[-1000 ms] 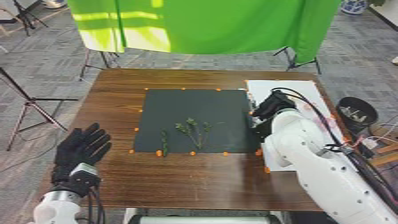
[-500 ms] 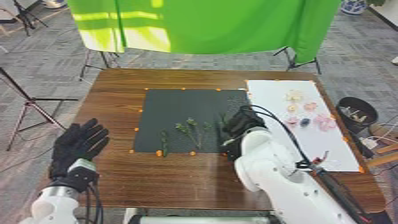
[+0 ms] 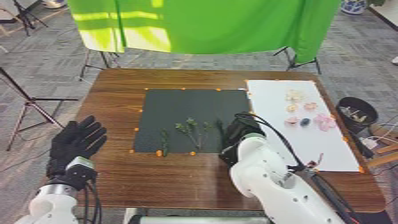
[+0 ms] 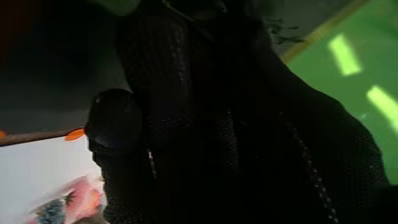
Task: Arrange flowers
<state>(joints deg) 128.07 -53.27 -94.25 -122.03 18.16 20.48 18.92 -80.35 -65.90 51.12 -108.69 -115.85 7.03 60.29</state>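
The surface (image 3: 178, 187) is smooth brown wood. The dark mat (image 3: 187, 102) at mid-frame looks matt, the white sheet (image 3: 324, 150) at right smooth and papery. The curtain (image 3: 222, 30) up top is draped cloth; the right robot hand (image 3: 237, 131) wears mesh-like fabric.

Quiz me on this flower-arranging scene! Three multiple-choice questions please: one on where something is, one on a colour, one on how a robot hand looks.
1. Where does the large pink flower lie?
A) on the dark mat
B) on the white sheet
C) on the floor

2. What colour is the curtain at the back?
A) red
B) blue
C) green

3. How are the fingers of the left robot hand?
A) straight and spread
B) curled into a fist
C) wrapped round a stem

Key: 1 B, white shows around its petals; 2 C, the cloth is bright green; 3 A, gaps show between the extended fingers.
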